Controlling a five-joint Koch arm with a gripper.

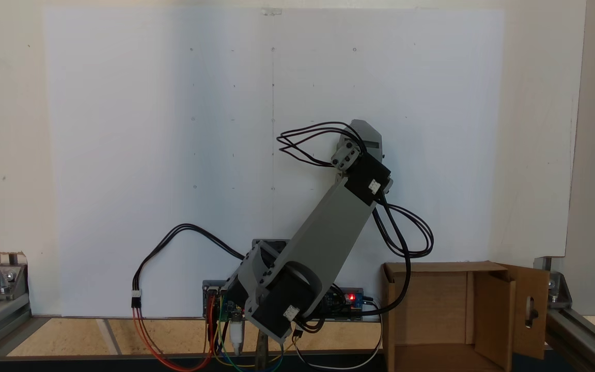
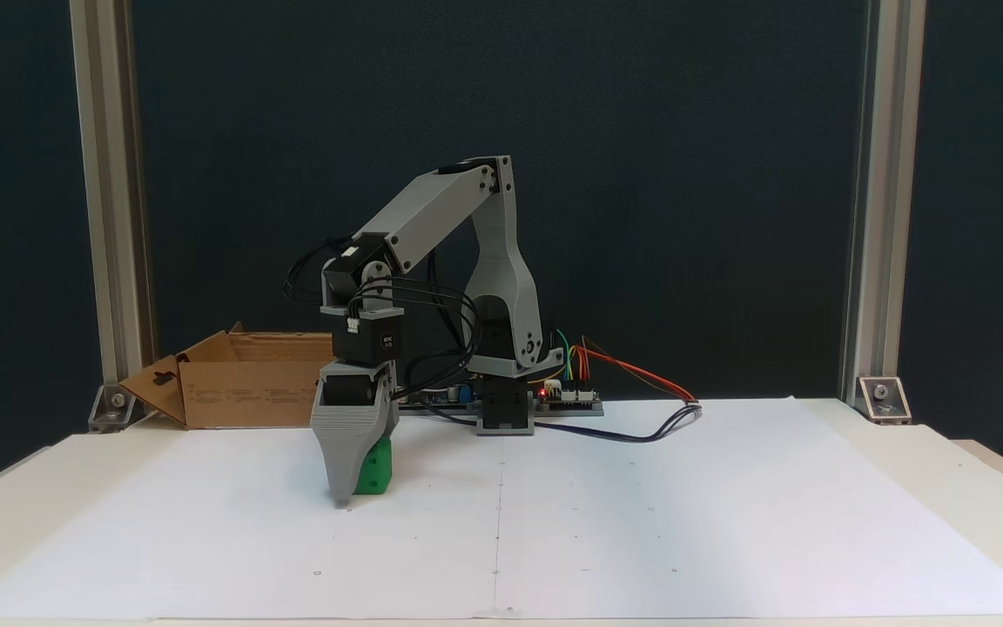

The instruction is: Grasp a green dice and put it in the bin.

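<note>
Now arm (image 2: 449, 209) bent, jaws (image 2: 346, 496) down beside green dice (image 2: 373, 471).

- The green dice (image 2: 374, 471) is partly covered by the end effector (image 2: 346, 488), so its pips cannot be read.
- The end effector's jaws overlap in that fixed view, so their spread cannot be told.
- From above, the arm's wrist (image 1: 362, 155) hides the dice.
- The bin (image 1: 432, 320) is cut off by the bottom edge in a fixed view, and the arm covers its right end in the other.
</note>
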